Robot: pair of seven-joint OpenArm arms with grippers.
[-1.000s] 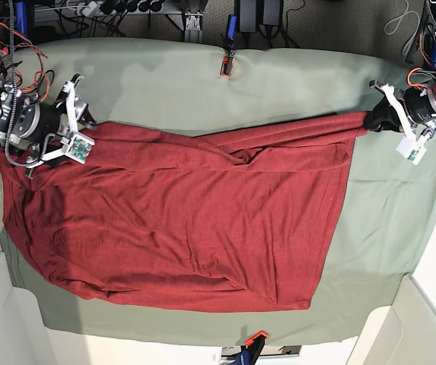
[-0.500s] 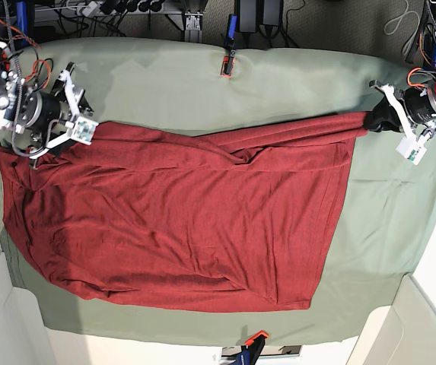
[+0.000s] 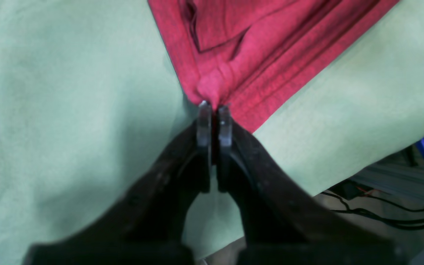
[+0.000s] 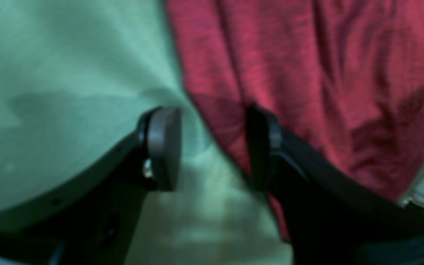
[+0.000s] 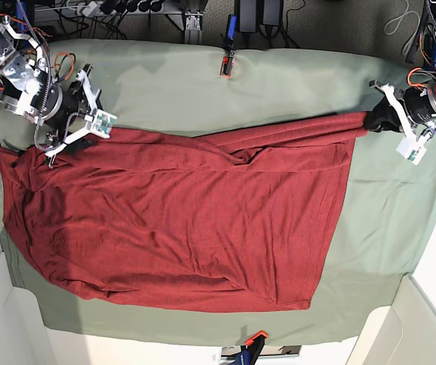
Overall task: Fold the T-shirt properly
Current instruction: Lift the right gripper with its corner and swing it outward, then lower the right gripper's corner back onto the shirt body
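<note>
Base view shows the T-shirt spread wide across the green table cloth, its bottom edge near the cloth's front border. At the shirt's upper left corner hangs the right gripper, its fingers wide apart and holding nothing; in the right wrist view one finger is over bare cloth and the other over the shirt's edge. Above the shirt's top edge, a small orange clip sits at the cloth's far border. At the shirt's upper right, a bunched corner stretches out to the left gripper, whose fingers are pinched tight on the fabric.
</note>
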